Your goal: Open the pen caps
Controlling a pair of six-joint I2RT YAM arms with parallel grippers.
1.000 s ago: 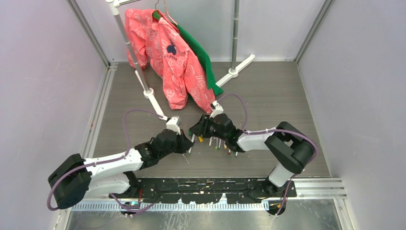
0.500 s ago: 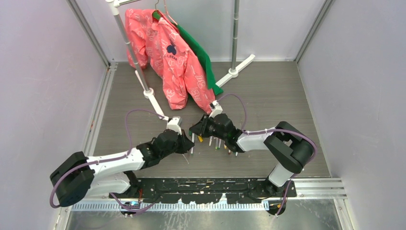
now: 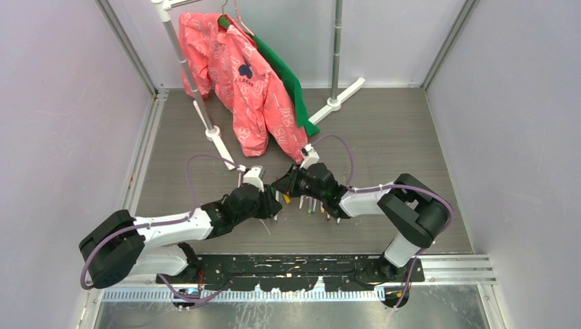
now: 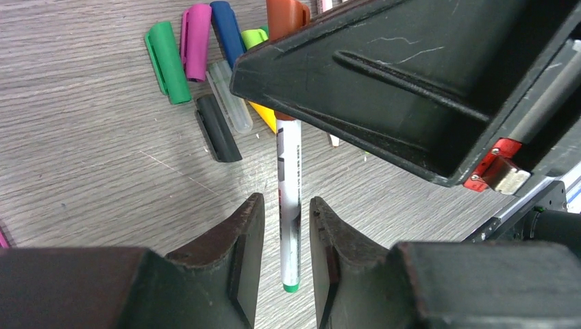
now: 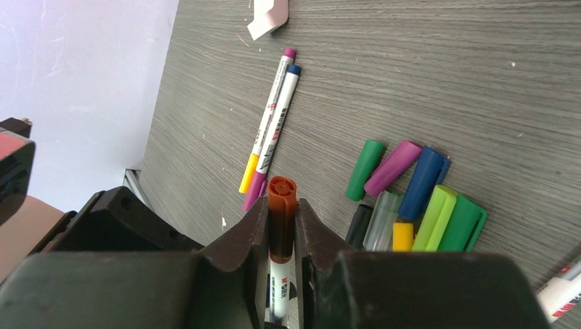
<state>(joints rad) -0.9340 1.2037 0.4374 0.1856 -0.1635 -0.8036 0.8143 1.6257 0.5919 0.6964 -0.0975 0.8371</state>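
My right gripper (image 5: 281, 218) is shut on the brown-orange cap (image 5: 281, 204) of a thin white pen and holds it above the table. The pen's barrel (image 4: 288, 199) hangs between my left gripper's (image 4: 287, 223) fingers (image 4: 248, 229). The left jaws are open, with a gap on each side of the barrel. The barrel's green end (image 4: 291, 288) sits deep between them. In the top view both grippers meet at mid-table, left (image 3: 273, 205) and right (image 3: 281, 186). Several loose caps lie below: green (image 5: 364, 170), purple (image 5: 392, 168), blue (image 5: 421, 181), lime (image 5: 433, 218), yellow (image 5: 402, 236).
Two white pens (image 5: 270, 130) with yellow and purple caps lie side by side left of the loose caps. More pens (image 3: 315, 205) lie under the right arm. A pink jacket (image 3: 250, 89) and a green garment (image 3: 288, 75) hang on a rack whose feet (image 3: 219, 140) reach towards the grippers.
My left arm has moved only a little, and its jaws have opened and are now around the barrel of the pen held by the right gripper. The right gripper has hardly moved.
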